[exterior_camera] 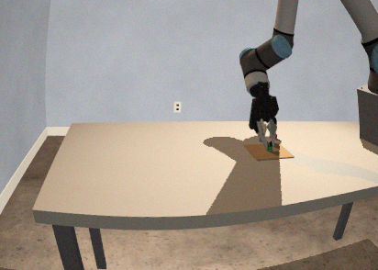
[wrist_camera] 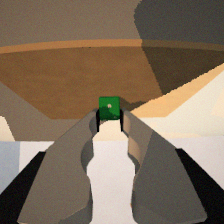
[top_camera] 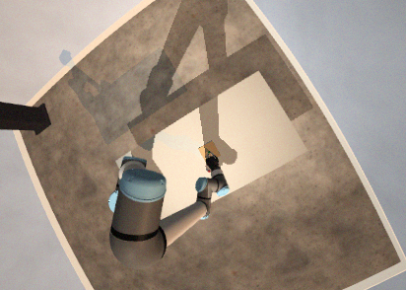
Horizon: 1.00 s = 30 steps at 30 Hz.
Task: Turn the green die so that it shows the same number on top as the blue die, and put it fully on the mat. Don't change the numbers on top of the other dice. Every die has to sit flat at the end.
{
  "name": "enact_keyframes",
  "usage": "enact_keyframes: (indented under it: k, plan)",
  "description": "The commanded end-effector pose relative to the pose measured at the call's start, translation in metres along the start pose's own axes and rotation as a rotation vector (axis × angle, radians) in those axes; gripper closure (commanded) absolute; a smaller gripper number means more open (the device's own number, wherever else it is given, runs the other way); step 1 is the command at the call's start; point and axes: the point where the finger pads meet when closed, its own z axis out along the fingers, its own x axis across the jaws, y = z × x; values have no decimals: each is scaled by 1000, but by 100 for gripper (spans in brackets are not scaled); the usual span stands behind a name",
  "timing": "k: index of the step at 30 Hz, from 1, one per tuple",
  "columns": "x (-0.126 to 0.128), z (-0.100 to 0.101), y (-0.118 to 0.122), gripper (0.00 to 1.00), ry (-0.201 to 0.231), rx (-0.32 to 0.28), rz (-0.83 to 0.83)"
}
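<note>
On the left of the exterior view the pale worktop [exterior_camera: 138, 178] stretches bare toward a wall socket [exterior_camera: 177, 106]; right of centre lies the arm's shadow, and beyond it a small brown mat [exterior_camera: 261, 153] on the worktop. The arm reaches down from the upper right, its gripper [exterior_camera: 270, 143] pointing at the mat's far right part. The jaws are pinching the green die [wrist_camera: 109, 107]: in the wrist view it sits between the two grey fingertips, the face turned to the camera showing a single pale pip, with the mat behind it. In the exterior view the die [exterior_camera: 271, 147] is a green speck at the jaw tips, at or just above the mat; whether it touches the mat cannot be told. A tiny red speck and a blue speck show right beside it, too small to read. From the top view, the gripper [top_camera: 211, 158] hangs over the mat's [top_camera: 209, 148] near edge.
</note>
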Motion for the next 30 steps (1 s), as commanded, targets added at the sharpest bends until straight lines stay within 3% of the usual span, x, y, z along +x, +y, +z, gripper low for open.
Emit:
enact_keyframes:
  k: [1, 8, 12, 16, 25, 26, 30]
  plan:
    - [0, 0, 0, 100, -1, 0, -1]
    - [0, 0, 0, 100, -1, 0, -1]
    - [0, 0, 0, 93, -1, 0, -1]
    - [0, 0, 0, 93, -1, 0, -1]
    - [0, 0, 0, 82, -1, 0, -1]
    - [0, 0, 0, 69, -1, 0, -1]
    - [0, 0, 0, 69, -1, 0, -1]
